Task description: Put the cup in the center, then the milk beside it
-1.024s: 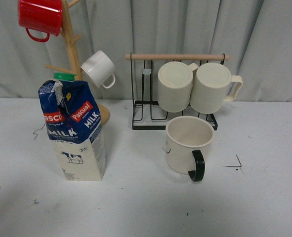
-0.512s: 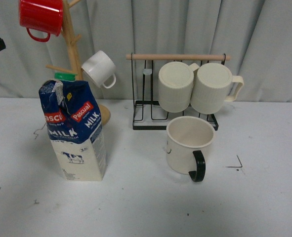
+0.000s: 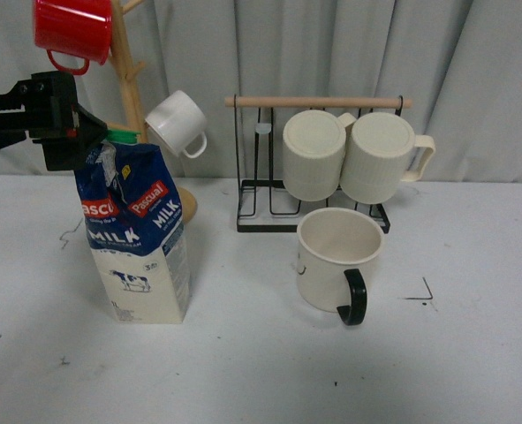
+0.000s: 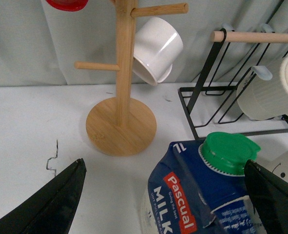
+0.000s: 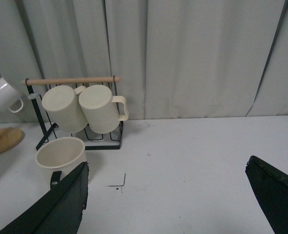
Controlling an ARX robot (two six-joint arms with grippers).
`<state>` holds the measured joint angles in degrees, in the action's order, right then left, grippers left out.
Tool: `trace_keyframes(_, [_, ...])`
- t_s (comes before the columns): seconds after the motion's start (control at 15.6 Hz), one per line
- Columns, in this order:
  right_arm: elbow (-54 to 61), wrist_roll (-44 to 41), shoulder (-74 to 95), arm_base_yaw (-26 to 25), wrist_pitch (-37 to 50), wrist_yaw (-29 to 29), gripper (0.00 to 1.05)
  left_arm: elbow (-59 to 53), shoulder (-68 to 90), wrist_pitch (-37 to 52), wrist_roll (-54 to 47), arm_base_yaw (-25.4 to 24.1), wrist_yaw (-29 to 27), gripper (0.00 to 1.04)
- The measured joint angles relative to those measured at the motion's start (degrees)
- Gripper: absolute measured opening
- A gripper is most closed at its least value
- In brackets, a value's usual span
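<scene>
The milk carton [image 3: 137, 243] stands upright on the white table at the left, with a dark blue top, a green cap [image 3: 115, 137] and a cow picture. My left gripper [image 3: 84, 128] is open at the height of the carton's top. In the left wrist view its fingers [image 4: 51, 204] stand either side of the carton [image 4: 192, 200] and cap [image 4: 229, 152]. The cream cup [image 3: 336, 261] with a black handle stands upright right of centre, in front of the wire rack. My right gripper [image 5: 163, 195] is open over bare table, with the cup [image 5: 61, 153] beside one finger. It is not in the front view.
A wooden mug tree [image 3: 128, 88] behind the carton holds a red mug [image 3: 73, 31] and a small white mug [image 3: 177, 124]. A black wire rack [image 3: 313, 177] holds two ribbed cream mugs [image 3: 358, 155]. A grey curtain closes the back. Black corner marks [image 3: 419, 291] lie on the table.
My left gripper has come into the front view from the left and reached the carton's top. The cup has not moved.
</scene>
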<state>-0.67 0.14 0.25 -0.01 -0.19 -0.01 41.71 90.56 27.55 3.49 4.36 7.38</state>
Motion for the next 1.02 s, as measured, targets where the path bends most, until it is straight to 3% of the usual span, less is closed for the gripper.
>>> trace_keyframes(0.51, [0.0, 0.0, 0.0, 0.0, 0.0, 0.0, 0.98, 1.0, 5.4, -0.3, -2.5, 5.2, -0.8, 0.98])
trace_keyframes(0.64, [0.0, 0.0, 0.0, 0.0, 0.0, 0.0, 0.98, 1.0, 6.2, -0.5, -3.3, 5.9, -1.8, 0.85])
trace_keyframes(1.02, [0.0, 0.0, 0.0, 0.0, 0.0, 0.0, 0.98, 2.1, 7.5, 0.7, -3.7, 6.4, -4.7, 0.27])
